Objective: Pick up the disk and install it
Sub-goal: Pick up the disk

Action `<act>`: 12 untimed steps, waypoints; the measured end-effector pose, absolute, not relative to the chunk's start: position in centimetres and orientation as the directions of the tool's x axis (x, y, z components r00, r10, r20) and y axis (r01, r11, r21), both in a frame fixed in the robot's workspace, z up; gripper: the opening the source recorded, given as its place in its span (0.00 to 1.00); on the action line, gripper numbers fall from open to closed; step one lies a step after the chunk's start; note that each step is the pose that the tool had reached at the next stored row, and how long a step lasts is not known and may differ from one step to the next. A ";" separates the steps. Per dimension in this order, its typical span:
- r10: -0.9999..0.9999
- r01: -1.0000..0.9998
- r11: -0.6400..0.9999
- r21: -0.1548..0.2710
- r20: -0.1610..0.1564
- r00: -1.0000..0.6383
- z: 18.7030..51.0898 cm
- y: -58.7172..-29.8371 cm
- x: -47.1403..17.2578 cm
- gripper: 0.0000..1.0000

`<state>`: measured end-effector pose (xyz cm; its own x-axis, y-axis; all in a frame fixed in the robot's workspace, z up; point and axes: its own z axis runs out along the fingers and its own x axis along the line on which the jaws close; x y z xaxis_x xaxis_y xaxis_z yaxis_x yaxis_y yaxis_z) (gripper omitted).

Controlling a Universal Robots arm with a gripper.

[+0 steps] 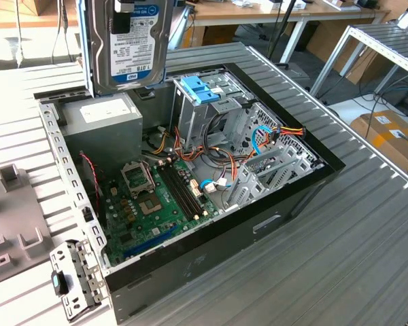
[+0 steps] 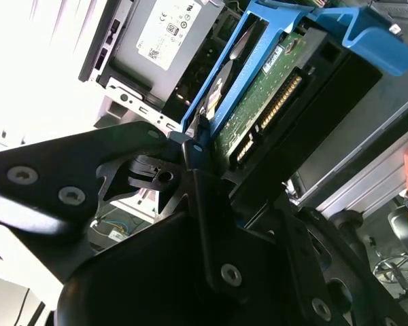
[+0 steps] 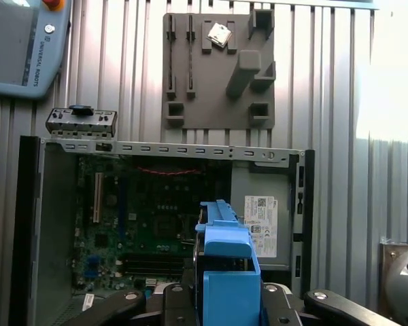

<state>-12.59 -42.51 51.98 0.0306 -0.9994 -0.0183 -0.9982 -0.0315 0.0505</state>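
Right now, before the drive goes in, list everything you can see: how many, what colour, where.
silver-metal hard disk with blue plastic side rails: one, silver and blue, held in the air above the case.
open black computer case: one, black, lying on the table.
green motherboard: one, green, on the case floor.
grey power-supply box: one, grey, in a case corner.
light-blue plastic bracket: one, light blue, atop the metal drive cage.
grey moulded fixture plate: one, grey, on the table beside the case.
grey slatted table: one, grey, under the case.
black jaws: one pair, black, shut on the disk.
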 end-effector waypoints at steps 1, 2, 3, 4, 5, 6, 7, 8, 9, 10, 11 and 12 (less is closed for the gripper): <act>-0.999 -0.998 -0.031 0.051 -0.018 0.031 52.0 -42.5 -12.6 0.36; -0.999 -0.998 -0.031 0.051 -0.018 0.031 52.0 -42.6 -12.6 0.36; -0.999 -0.998 -0.032 0.050 -0.018 0.031 52.0 -42.6 -12.6 0.36; -0.999 -0.998 -0.031 0.051 -0.018 0.031 52.0 -42.7 -12.6 0.36; -0.999 -0.998 -0.031 0.051 -0.018 0.031 52.0 -42.7 -12.6 0.36; -0.999 -0.998 -0.031 0.050 -0.018 0.031 52.0 -42.8 -12.6 0.36; -0.999 -0.998 -0.031 0.051 -0.018 0.031 52.0 -42.9 -12.6 0.36; -0.999 -0.998 -0.031 0.051 -0.018 0.031 52.0 -42.9 -12.6 0.36; -0.999 -0.998 -0.031 0.051 -0.018 0.031 52.0 -43.1 -12.6 0.36; -0.999 -0.998 -0.031 0.050 -0.018 0.031 52.0 -43.2 -12.6 0.36; -0.999 -0.998 -0.031 0.051 -0.018 0.031 52.0 -43.2 -12.6 0.36; -0.999 -0.998 -0.031 0.051 -0.018 0.031 52.0 -43.3 -12.6 0.36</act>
<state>-12.59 -43.27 51.98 0.0306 -0.9994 -0.0183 -0.9982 -0.0315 0.0505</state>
